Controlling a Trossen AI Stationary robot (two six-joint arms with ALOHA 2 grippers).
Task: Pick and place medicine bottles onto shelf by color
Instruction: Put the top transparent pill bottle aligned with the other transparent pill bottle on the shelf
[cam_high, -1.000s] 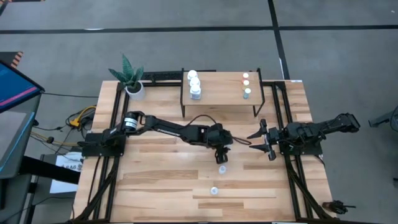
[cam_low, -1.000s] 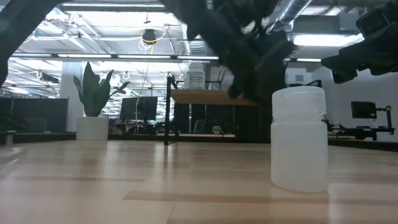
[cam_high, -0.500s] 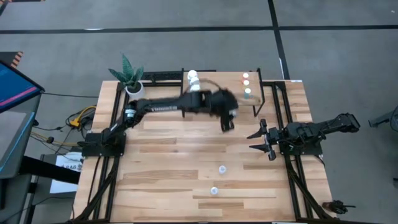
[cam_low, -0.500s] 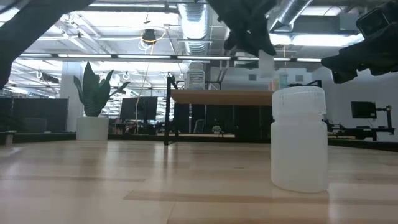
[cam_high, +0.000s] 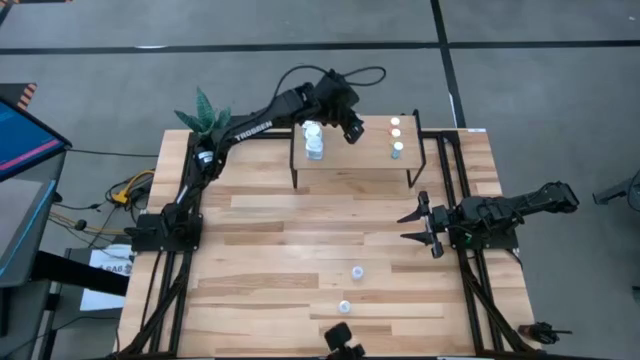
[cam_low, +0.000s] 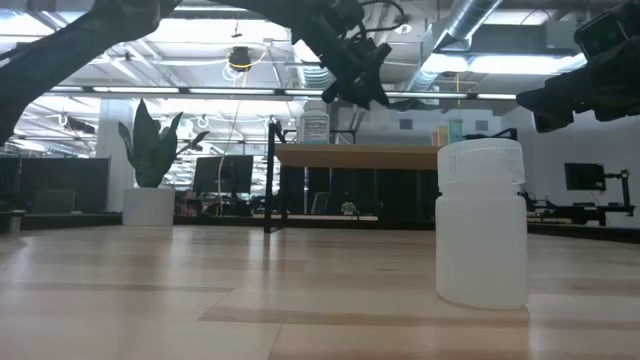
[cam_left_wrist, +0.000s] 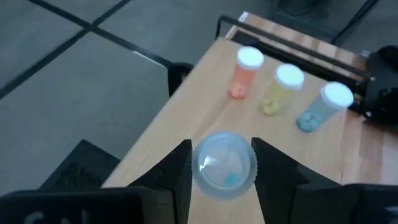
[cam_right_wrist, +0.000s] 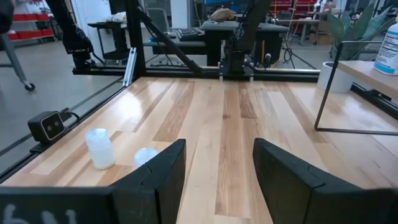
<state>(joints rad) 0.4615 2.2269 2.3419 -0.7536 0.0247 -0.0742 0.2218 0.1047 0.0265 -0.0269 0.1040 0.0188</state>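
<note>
1. high view: my left claw is up over the shelf, between the white bottles at one end and the three small capped bottles at the other. my right claw waits low over the table on its right side, fingers spread, holding nothing. two pale bottles are on the near planks, well apart from the shelf. i read "trossen" along my left arm.

2. low view: one pale bottle stands upright, close to the lens. beyond it the shelf carries a white bottle with a bluish label i cannot read. my left claw hangs above the shelf top.

3. left wrist view: my left fingers are closed narrow on a pale bottle, seen cap-on, something bluish inside. below it is the shelf top, with three white-capped small bottles in a row, reddish, yellowish, and bluish-green. no readable labels.

4. right wrist view: my right fingers stand wide with bare table between them. the two pale bottles are ahead, one upright, the other too blurred to judge. a camera sits at the table edge.

5. progress, as i judge it: whites and small ones are shelved, one pale bottle is in my grip and not yet set down, two pale ones are left.
</note>
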